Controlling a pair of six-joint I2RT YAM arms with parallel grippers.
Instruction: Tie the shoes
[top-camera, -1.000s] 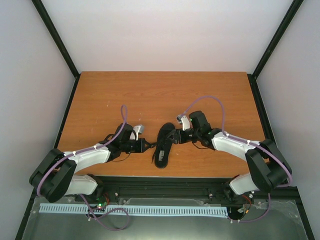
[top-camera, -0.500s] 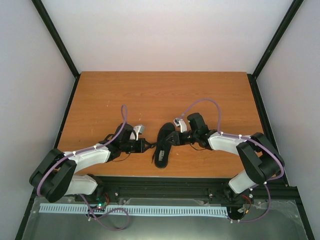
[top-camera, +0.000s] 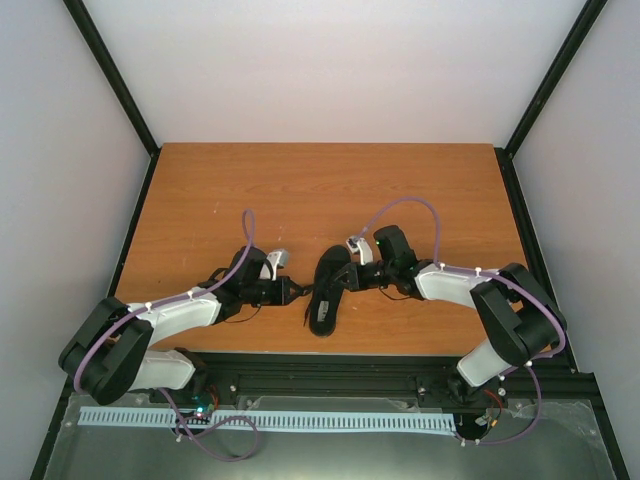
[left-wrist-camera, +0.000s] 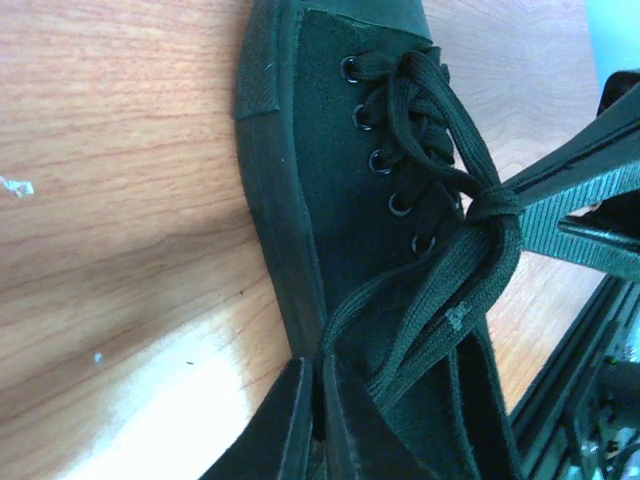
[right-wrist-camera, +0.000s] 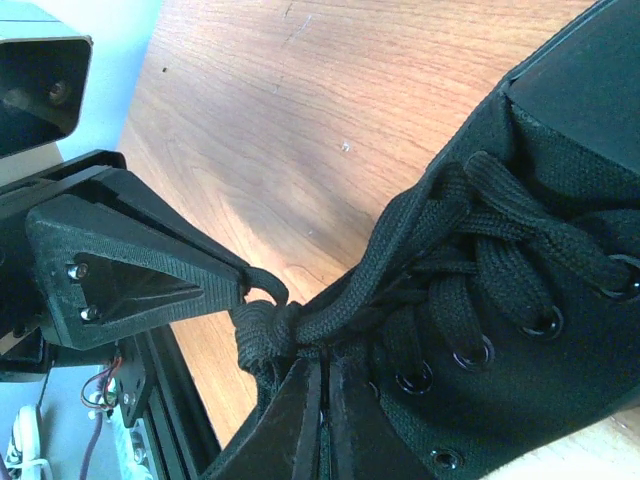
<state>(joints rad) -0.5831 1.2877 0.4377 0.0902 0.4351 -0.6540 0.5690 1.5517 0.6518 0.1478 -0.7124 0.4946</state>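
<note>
The right pincer has crept inward toward the left pincer, and the right is clenched on the laces, the left slightly open at them. The shoe lies between them. The first knot looks snug, and the bow is under way.

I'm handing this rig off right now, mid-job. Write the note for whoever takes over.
Left tool: slightly open at the laces, low beside the shoe.
Right tool: shut on the laces, right next to the knot.
Shoe: sole down on the table, between the two tools, near the front edge.
Done: laces crossed into a first knot by the top eyelets and drawn taut.
Left: a bow loop shows; finish the bow and tighten it.
</note>
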